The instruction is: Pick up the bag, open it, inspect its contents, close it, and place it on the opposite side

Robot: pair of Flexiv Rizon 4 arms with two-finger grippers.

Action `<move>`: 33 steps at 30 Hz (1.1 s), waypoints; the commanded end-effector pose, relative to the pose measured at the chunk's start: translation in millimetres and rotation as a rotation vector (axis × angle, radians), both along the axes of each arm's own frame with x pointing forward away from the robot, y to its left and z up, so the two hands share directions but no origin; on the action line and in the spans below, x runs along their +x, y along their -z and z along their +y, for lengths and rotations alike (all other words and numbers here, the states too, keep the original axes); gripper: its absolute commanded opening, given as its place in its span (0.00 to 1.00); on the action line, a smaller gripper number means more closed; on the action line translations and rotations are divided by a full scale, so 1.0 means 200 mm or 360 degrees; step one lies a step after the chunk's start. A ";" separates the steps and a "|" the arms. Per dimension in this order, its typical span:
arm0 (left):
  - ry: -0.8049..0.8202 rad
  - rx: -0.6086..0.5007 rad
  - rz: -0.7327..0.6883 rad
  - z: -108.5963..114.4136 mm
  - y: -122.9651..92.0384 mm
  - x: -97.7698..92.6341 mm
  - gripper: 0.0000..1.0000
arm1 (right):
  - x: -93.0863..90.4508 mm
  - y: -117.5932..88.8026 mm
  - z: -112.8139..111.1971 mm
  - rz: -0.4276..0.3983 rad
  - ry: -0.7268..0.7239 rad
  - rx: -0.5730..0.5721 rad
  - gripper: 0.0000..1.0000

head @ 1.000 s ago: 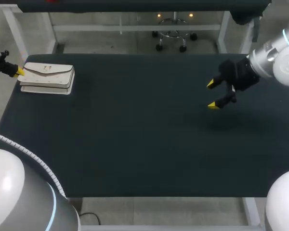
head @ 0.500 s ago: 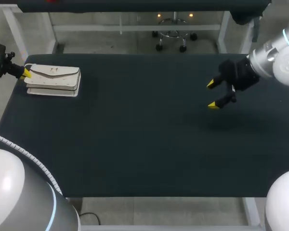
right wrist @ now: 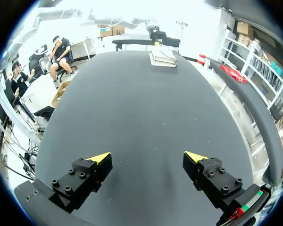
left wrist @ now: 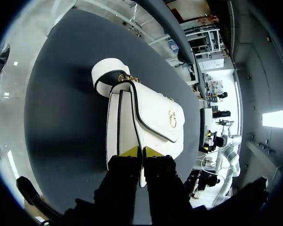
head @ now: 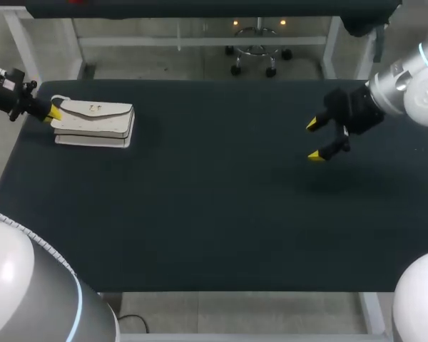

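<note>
A thin edge at the near end of the white bag (left wrist: pixel 146 117) is being pinched by the left gripper (left wrist: pixel 141 151), whose yellow tips are standing almost together on either side of it. The hold is being taken at the end, it seems, so that the flap (left wrist: pixel 153 101) and its gold clasp (left wrist: pixel 172 118) are being left free for the opening to come. The bag is lying lengthwise straight ahead of the fingers, flap side up, with a rounded strap loop (left wrist: pixel 108 73) showing at the back corner of its near end. Whether its base is being rested on the dark table (head: pixel 214 214) or carried just above it cannot be told from these angles. No obstacle is being seen on the path from this hand toward the opposite side. Well apart, across that stretch of table, the right gripper (head: pixel 314 140) is being held above the surface with its fingers spread wide and nothing between them. It is pointing toward the bag, probably in readiness to be used on the flap. The task is judged to be at its first step, with opening, inspection, closing and placing not yet done.
</note>
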State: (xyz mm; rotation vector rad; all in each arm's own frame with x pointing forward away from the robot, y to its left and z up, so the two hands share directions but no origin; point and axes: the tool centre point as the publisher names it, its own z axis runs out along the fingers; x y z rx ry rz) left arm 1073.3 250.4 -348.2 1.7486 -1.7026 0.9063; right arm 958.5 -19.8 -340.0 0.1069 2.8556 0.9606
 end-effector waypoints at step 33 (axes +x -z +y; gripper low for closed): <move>-0.0208 0.0016 -0.0136 -0.15 -0.02 -0.30 0.00 | 0.00 0.01 0.00 -0.0005 0.0001 0.0004 1.00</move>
